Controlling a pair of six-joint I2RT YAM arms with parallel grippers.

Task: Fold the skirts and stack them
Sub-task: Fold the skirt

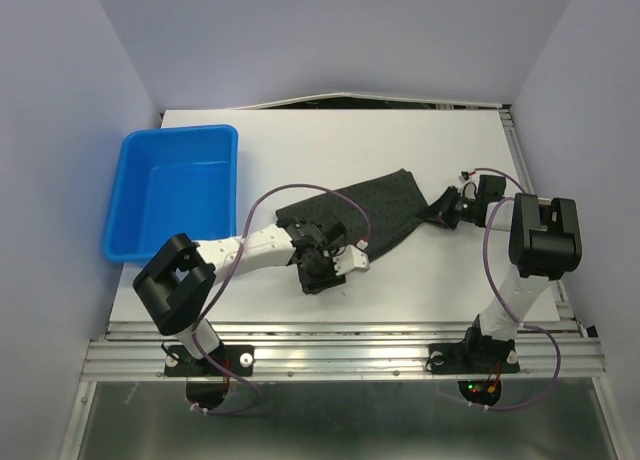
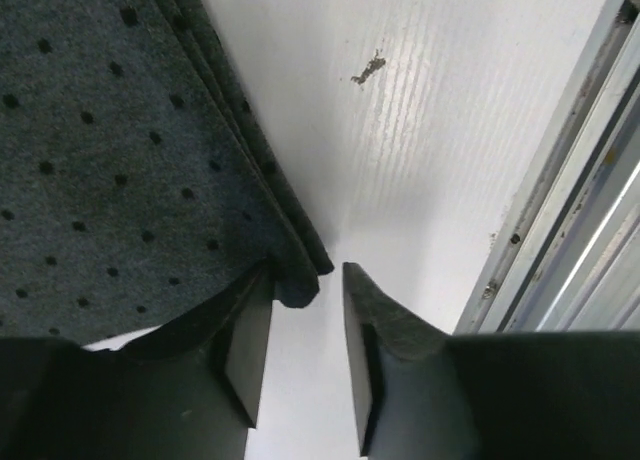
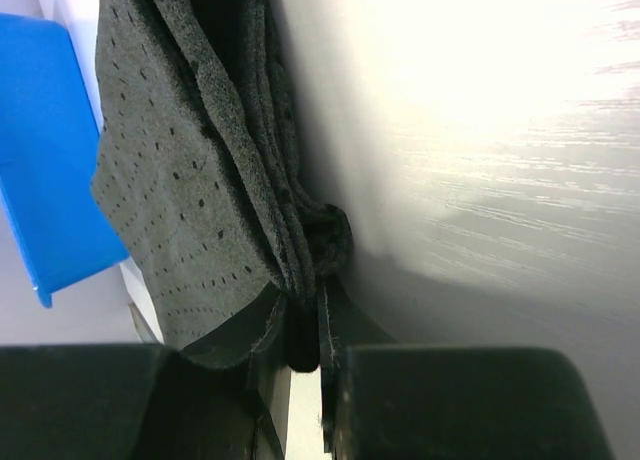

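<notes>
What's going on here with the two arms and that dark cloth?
Two robot arms are working one dark dotted skirt on the white table. The right gripper is pinched shut on a bunched end of it. The left gripper is open, the skirt's near corner at its fingertips, not gripped. A blue tub sits to the left.

The white table (image 1: 400, 140) carries two things. A blue tub (image 1: 180, 132) sits along the left edge, closer to the far left corner than to the near one. A dark dotted skirt (image 1: 375, 205) lies about mid-table, well apart from the tub, gathered in layers into a slanted band: one end points toward the tub, the other toward the right edge. A small dark scuff (image 2: 368, 70) marks the bare top beside the skirt's near corner, close to the metal rail (image 2: 560, 180) along the near edge
</notes>
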